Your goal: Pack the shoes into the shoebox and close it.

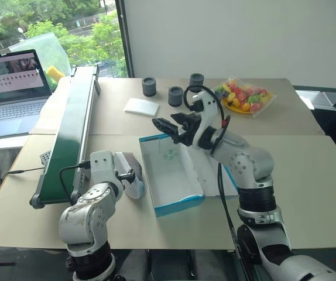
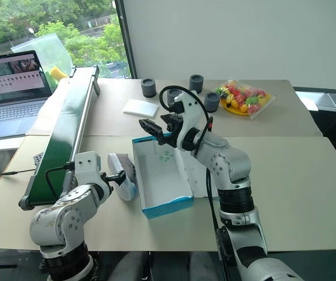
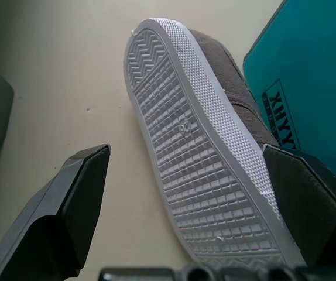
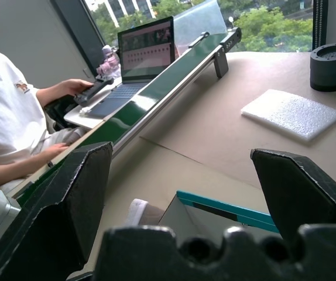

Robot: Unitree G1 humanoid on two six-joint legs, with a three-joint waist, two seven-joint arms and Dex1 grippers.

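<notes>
Both head eyes are looking forward and down from above the table (image 1: 308, 193), taking in the whole shoebox (image 1: 171, 175). The left wrist camera is sitting very close beside the shoebox, facing a shoe (image 3: 203, 158) sole. The right wrist camera is hovering over the shoebox's far end, looking level toward the conveyor (image 4: 156, 99) and laptop (image 4: 141, 55), sharing both with the head eyes.

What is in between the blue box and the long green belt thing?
A shoe lies on its side there, beside the box. The open left gripper straddles it, seen in the eye views.
</notes>
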